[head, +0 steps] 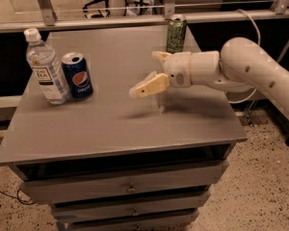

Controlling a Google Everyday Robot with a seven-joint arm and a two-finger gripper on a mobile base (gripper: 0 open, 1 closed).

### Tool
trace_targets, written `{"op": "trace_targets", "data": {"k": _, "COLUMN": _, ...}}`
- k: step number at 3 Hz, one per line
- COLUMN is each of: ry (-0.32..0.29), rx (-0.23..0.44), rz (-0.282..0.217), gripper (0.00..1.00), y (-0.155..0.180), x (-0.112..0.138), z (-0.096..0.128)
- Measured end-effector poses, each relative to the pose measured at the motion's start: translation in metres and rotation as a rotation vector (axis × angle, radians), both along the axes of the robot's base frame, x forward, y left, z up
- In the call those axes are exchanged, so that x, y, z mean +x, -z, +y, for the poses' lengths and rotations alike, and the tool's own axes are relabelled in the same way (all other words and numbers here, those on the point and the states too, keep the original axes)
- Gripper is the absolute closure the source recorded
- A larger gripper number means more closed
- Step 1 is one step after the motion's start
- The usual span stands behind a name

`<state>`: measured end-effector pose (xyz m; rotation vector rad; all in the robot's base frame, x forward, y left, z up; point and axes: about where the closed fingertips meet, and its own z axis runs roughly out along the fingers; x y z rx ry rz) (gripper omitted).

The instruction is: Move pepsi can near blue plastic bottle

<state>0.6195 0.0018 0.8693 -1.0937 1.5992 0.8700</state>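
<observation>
The pepsi can stands upright on the grey cabinet top at the left, right beside the blue plastic bottle, which has a white cap and a white label. The two are almost touching. My gripper is open and empty, held above the middle of the top, well to the right of the can. Its cream fingers point left.
A green can stands at the back edge of the top, just behind my gripper. My white arm reaches in from the right. Drawers sit below the top. A metal rail runs behind the cabinet.
</observation>
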Motion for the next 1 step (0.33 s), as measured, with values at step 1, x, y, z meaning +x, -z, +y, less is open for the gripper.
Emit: {"op": "trace_targets", "data": {"k": 1, "ry": 0.096, "rx": -0.001, "rz": 0.002, "gripper": 0.00, "y": 0.0046, "x": 0.0007, "z": -0.0490}}
